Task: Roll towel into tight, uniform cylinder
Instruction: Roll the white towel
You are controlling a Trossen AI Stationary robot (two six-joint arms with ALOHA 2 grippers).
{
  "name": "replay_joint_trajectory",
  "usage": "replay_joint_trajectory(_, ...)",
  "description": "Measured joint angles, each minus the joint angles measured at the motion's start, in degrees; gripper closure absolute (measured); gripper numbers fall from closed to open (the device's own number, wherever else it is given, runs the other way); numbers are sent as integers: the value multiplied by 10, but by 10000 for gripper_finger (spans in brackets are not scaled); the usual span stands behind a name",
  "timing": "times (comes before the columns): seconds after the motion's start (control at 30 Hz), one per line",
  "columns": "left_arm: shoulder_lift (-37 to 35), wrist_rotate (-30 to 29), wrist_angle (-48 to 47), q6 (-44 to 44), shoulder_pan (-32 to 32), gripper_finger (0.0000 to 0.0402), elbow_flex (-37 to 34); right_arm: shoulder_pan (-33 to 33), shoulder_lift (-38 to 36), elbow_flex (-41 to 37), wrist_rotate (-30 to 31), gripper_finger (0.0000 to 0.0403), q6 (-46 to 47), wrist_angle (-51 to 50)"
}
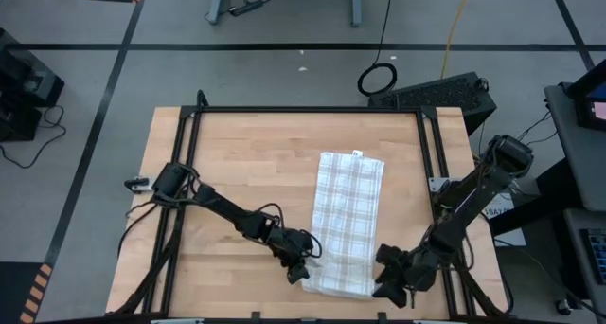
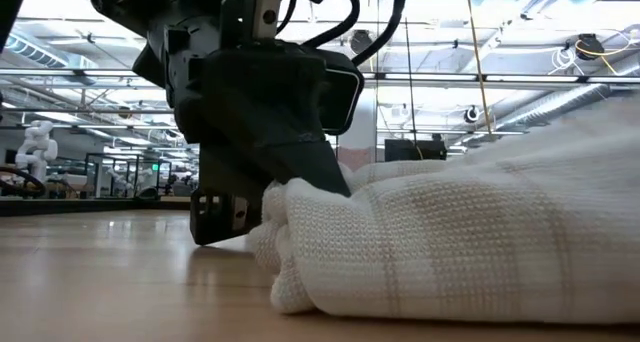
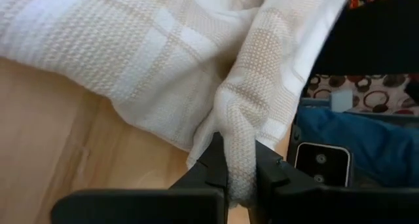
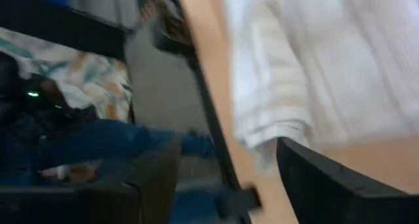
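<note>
Left pincer (image 1: 301, 267) pinched shut on the near left corner of the towel (image 1: 347, 220), a bunched fold of weave squeezed between its two fingers (image 3: 216, 168), as the left wrist view shows plainly. Right pincer (image 1: 390, 275) spread open and empty, just off the near right corner; in the right wrist view a clear gap stands between the dark fingers (image 4: 314, 178), with the towel's folded edge close ahead but not between them.

Towel stretched as a long strip on the table (image 1: 237, 163), long axis running away from both pincers toward the far edge, small tag (image 1: 358, 153) at the far end. Near short edge lying between the two pincers, so each sits at one end of that edge: left one touching and gripping, right one beside and apart. Seen from the low view, near edge humped and slightly lifted beside the left pincer, not yet a roll.

Judged from this: rolling barely begun, with the whole length lying beyond the pincers. Next move likely to need the right pincer taking hold of its own corner, level with the left, since the roll must travel straight along the long axis; one corner leading risks a skewed, cone-shaped result.
</note>
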Motion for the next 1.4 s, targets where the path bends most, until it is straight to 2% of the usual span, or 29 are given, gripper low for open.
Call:
replay_joint_trajectory(0.13,0,0,0,-16,4,377,0,23,3,30,74,169,-72,2)
replay_joint_trajectory(0.33,0,1,1,-27,9,377,0,24,51,73,87,213,-125,-18)
replay_joint_trajectory(0.47,0,1,1,-27,11,377,0,24,62,93,97,221,-153,-58)
replay_joint_trajectory(0.6,0,7,-1,-27,15,377,0,23,69,98,128,192,-215,-66)
replay_joint_trajectory(0.77,0,13,-1,-28,19,377,0,14,70,98,135,127,-229,-89)
replay_joint_trajectory(0.87,0,14,-2,-28,22,377,0,14,80,98,134,101,-236,-88)
replay_joint_trajectory(1.03,0,14,-2,-29,24,377,0,14,113,98,120,92,-243,-70)
replay_joint_trajectory(1.4,0,14,-2,-41,24,377,0,7,154,98,136,91,-262,-75)
